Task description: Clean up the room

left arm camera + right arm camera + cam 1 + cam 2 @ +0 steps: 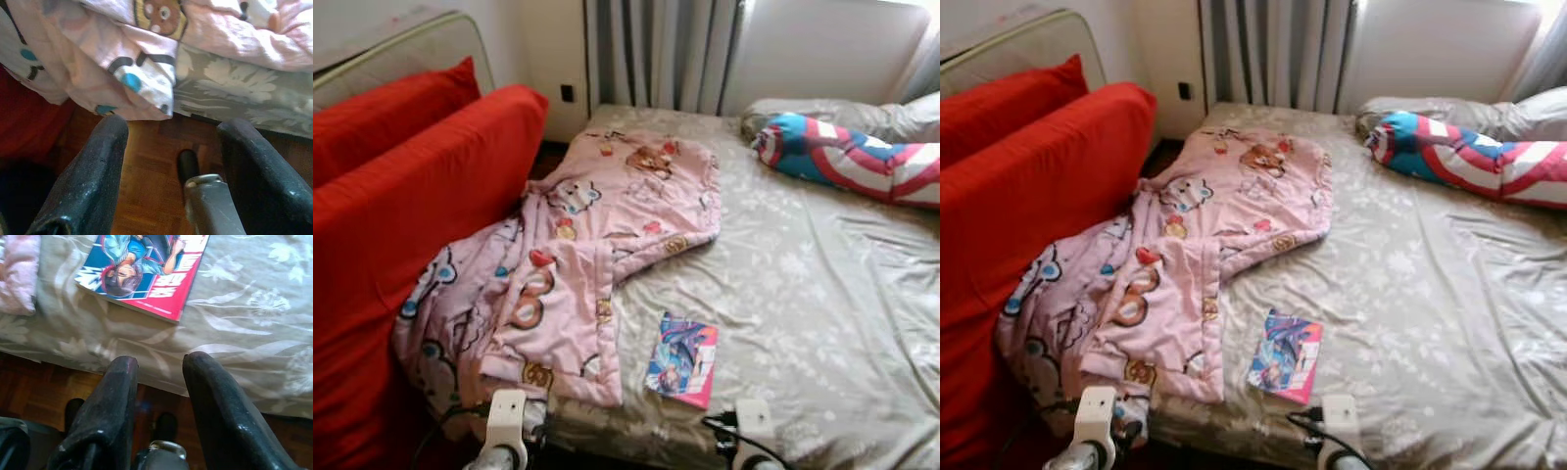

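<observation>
A pink cartoon-print blanket (578,255) lies rumpled across the bed's left side and hangs over its near corner (122,63). A comic book (683,358) with a blue and pink cover lies flat near the bed's front edge (146,269). My left gripper (171,134) is open, low by the bed's corner, just below the hanging blanket hem. My right gripper (159,362) is open with a narrow gap, at the mattress edge a short way in front of the comic book. Both hold nothing.
A red sofa cushion (401,225) stands against the bed's left side. The grey floral sheet (803,294) covers the bed. A striped red, white and blue bolster (852,157) and a grey pillow (891,116) lie at the far right. Wooden floor (156,196) lies below.
</observation>
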Available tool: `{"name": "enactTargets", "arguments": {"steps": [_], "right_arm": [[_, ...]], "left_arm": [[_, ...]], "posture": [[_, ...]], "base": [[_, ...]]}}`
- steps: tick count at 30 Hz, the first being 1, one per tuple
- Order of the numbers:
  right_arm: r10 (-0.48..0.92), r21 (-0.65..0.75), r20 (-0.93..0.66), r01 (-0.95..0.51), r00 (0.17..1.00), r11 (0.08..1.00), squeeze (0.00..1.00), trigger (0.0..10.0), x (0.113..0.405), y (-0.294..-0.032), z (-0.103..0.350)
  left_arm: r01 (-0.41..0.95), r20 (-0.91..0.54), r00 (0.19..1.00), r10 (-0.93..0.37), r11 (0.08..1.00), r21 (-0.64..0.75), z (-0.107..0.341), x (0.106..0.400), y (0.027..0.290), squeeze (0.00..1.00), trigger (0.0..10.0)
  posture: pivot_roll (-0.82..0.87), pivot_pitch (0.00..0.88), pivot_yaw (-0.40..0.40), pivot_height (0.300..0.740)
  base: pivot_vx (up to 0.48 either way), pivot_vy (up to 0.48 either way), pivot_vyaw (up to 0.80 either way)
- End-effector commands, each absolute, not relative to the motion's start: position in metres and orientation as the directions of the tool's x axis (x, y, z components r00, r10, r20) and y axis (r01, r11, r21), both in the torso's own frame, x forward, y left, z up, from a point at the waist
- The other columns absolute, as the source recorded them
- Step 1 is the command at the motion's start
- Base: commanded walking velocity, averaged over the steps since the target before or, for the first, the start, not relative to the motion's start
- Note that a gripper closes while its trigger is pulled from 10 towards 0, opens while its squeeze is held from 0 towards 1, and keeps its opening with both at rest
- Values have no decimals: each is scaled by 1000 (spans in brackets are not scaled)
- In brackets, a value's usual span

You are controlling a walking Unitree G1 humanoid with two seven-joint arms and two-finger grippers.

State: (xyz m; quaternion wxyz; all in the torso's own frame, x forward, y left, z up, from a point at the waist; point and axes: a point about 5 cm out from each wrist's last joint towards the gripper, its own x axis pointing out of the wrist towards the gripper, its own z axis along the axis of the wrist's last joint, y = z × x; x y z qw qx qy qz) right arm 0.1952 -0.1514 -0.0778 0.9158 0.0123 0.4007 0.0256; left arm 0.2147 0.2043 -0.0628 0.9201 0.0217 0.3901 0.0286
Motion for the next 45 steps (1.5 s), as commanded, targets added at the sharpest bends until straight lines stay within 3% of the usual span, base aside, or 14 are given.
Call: {"name": "enactTargets", "arguments": {"steps": [1, 16, 34, 45], "right_arm": [[29, 32, -744, -8, 668, 999, 0, 10000, 190, -160, -80], [23, 25, -669, -9, 743, 1000, 0, 10000, 211, -166, -66], [25, 25, -630, -12, 776, 1000, 0, 10000, 218, -163, -61], [-30, 86, -534, 90, 845, 992, 0, 10000, 240, -170, -44]], "left_arm": [[-24, -725, 686, 60, 998, 60, -64, 214, 200, 0, 10000], [-24, -710, 702, 52, 998, 49, -63, 215, 200, 0, 10000], [-31, -707, 705, 56, 998, 48, -63, 216, 200, 0, 10000], [-95, -614, 786, 71, 995, -7, -56, 219, 199, 0, 10000]], "posture": [[-87, 29, -20, 740], [-91, 39, -21, 740], [-87, 47, -23, 740], [-92, 53, -28, 740]], "base": [[0, 0, 0], [0, 0, 0], [0, 0, 750], [0, 0, 0]]}}
